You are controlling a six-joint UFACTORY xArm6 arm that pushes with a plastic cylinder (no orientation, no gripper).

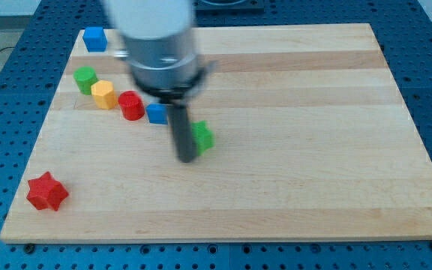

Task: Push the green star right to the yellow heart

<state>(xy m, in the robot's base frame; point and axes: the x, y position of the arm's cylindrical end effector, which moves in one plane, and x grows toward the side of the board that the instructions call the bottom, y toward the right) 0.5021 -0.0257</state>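
The green star (203,136) lies near the middle of the wooden board (291,180), its left part hidden behind my rod. My tip (187,159) rests on the board just left of the star and a little below it, against its left side. A yellow block (103,94), whose shape I cannot make out, sits far to the view's left, in a row of blocks.
Near the yellow block stand a green block (85,78), a red cylinder (131,105) and a small blue block (156,113). A blue cube (94,37) sits at the top left corner. A red star (47,191) lies at the bottom left.
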